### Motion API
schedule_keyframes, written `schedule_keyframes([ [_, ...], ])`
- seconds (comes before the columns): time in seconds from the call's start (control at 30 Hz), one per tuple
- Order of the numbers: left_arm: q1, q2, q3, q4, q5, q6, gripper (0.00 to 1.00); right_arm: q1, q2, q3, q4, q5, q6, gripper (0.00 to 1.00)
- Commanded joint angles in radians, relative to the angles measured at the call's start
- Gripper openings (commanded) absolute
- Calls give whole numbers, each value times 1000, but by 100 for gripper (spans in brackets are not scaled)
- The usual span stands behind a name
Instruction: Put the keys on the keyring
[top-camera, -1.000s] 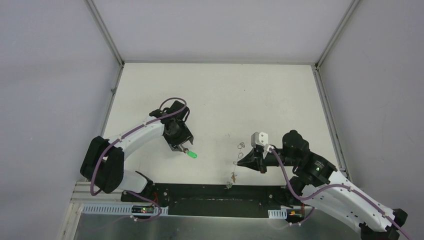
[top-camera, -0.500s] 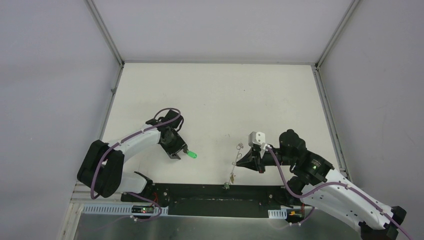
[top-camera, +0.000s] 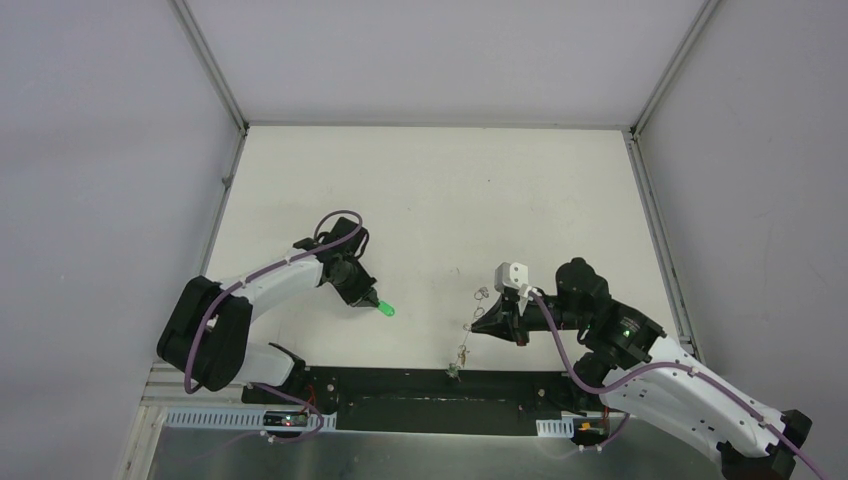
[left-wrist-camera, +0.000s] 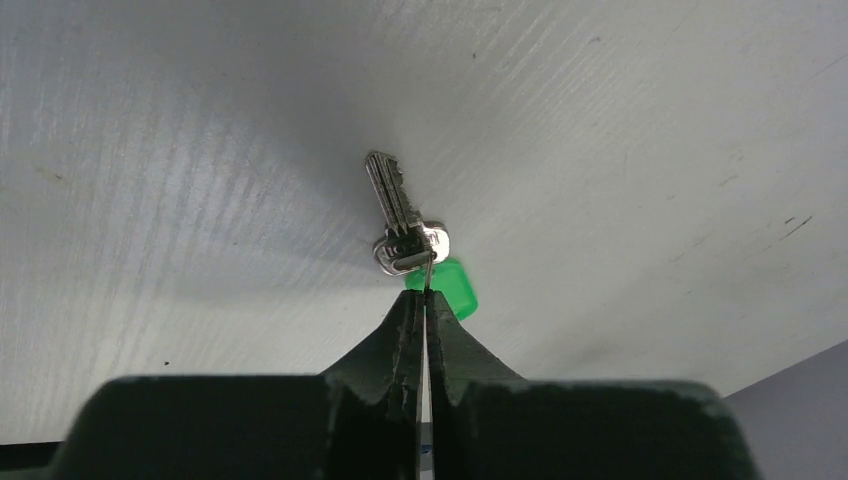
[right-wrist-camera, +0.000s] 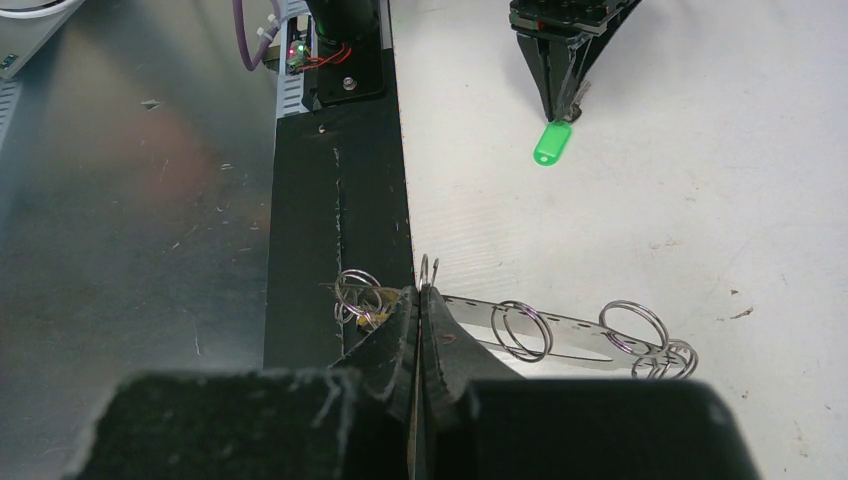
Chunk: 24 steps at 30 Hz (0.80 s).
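Lowered left gripper (left-wrist-camera: 424, 295) closer to table (top-camera: 450, 200) since second ago; pinched shut on small ring of green key (left-wrist-camera: 408, 232), left of centre; clamped right gripper (right-wrist-camera: 420, 292) on keyring (right-wrist-camera: 560, 322), right of centre.

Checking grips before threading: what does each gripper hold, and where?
The left gripper pinches the green-tagged key by the thin ring at its head; the right gripper pinches the keyring by one wire loop.

Light even and diffuse, from above. The bench (top-camera: 430, 190) reads bright, no glare. Left wrist view: soft dark shadow around the key (left-wrist-camera: 398, 205). Both the left pincer (left-wrist-camera: 425, 295) and right pincer (right-wrist-camera: 418, 292) blurred near the lens. The keyring (right-wrist-camera: 523, 330) glints; the steel plate (right-wrist-camera: 130, 200) shows hazy reflections.
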<state>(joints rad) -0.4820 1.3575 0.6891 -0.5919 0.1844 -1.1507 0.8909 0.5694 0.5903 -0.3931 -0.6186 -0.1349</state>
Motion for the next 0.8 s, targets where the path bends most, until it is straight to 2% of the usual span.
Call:
schedule_keyframes([
  [0.0, 14, 13, 5, 34, 24, 10, 0, 0, -2, 11, 73, -29, 10, 0],
  [0.27, 14, -34, 9, 27, 6, 62, 0, 1, 0, 11, 73, -29, 9, 0],
  [0.43, 14, -102, 32, -4, -22, 163, 0, 0, 4, 12, 73, -30, 5, 0],
  [0.77, 14, -194, 169, -97, -26, 523, 0, 1, 20, 28, 58, -38, -8, 0],
])
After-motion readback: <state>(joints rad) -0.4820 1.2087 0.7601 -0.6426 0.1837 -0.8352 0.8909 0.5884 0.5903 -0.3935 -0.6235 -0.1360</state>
